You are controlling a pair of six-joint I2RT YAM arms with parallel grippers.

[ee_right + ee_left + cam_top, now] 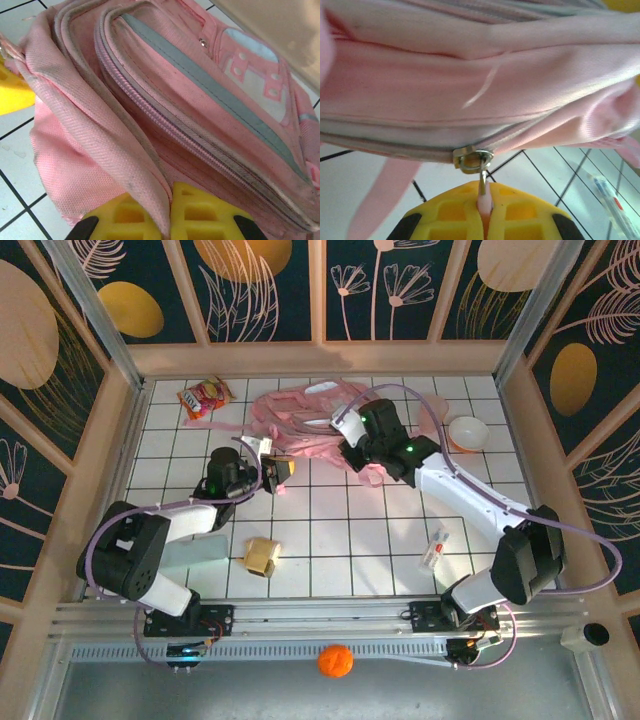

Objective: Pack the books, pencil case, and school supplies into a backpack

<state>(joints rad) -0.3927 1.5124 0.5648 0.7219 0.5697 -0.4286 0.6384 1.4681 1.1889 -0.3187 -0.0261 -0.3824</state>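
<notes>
The pink backpack (300, 420) lies at the back middle of the tiled table. My left gripper (281, 469) is at its near left edge, shut on the pink zipper pull (484, 199), which hangs from the brass slider (471, 159). On the backpack's right side, my right gripper (360, 460) is shut on a fold of the backpack's fabric (150, 195). The mint-green pencil case (196, 550) lies partly under my left arm. A tan-yellow box (262, 555) and a white oblong item (436, 548) rest on the near tiles. The books are out of view.
A red-orange snack bag (205, 395) lies at the back left. A pink cup (467, 432) stands at the right, near the wooden side wall. An orange ball (335, 661) sits below the rail in front of the arm bases.
</notes>
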